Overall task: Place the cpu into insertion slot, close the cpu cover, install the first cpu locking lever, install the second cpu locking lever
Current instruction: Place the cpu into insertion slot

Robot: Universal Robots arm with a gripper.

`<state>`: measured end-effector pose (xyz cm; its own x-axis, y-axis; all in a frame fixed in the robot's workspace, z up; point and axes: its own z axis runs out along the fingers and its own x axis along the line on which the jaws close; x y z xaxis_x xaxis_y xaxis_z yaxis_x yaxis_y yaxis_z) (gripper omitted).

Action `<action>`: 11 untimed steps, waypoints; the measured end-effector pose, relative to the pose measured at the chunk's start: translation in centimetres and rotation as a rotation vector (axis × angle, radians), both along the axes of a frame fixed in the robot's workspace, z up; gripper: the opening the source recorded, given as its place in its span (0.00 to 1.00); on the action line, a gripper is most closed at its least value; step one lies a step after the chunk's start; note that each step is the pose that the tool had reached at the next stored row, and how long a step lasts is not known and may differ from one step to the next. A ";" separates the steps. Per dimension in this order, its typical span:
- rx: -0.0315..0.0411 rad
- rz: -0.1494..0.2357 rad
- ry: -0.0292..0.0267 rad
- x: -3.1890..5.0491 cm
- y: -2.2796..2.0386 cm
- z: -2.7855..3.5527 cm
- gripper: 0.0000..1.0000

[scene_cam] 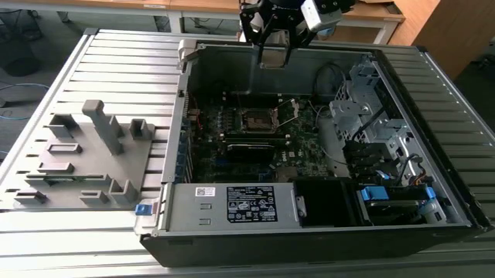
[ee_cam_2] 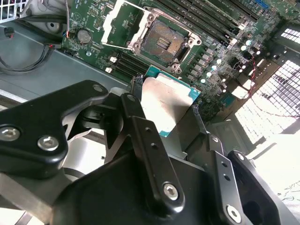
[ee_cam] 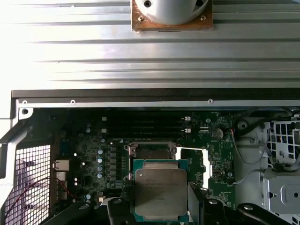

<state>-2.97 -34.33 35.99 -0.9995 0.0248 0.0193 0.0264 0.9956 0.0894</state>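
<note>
Cpu [ee_cam_2: 168, 104] is up in the air, pinched on two opp. edges between the gripper's [scene_cam: 275, 57] fingers [ee_cam_2: 144, 133]. It's a flat square chip w/ a dull silver-grey lid and a green-teal edge showing round it. It sits roughly level, lid toward both wrist views, clear of the insertion slot [ee_cam_2: 164, 41] and not seated. The slot's bare: dark square contact field, silver rim, lying flat mid circuit board [ee_cam_2: 220, 51]. Cpu cover [ee_cam_2: 119, 22] is flipped open, a thin silver frame w/ a big square window, board visible thru it. In the exterior view the cover [scene_cam: 289, 111] stands tilted at the slot's [scene_cam: 259, 119] edge, on the exterior view's right.
</note>
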 end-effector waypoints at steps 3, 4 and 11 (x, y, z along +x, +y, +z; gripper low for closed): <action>0.0000 0.000 0.0000 0.00 0.00 -0.32 0.54; 0.0000 0.000 0.0000 0.00 0.00 -0.41 0.54; -0.0001 0.000 0.0000 0.00 0.00 -0.48 0.54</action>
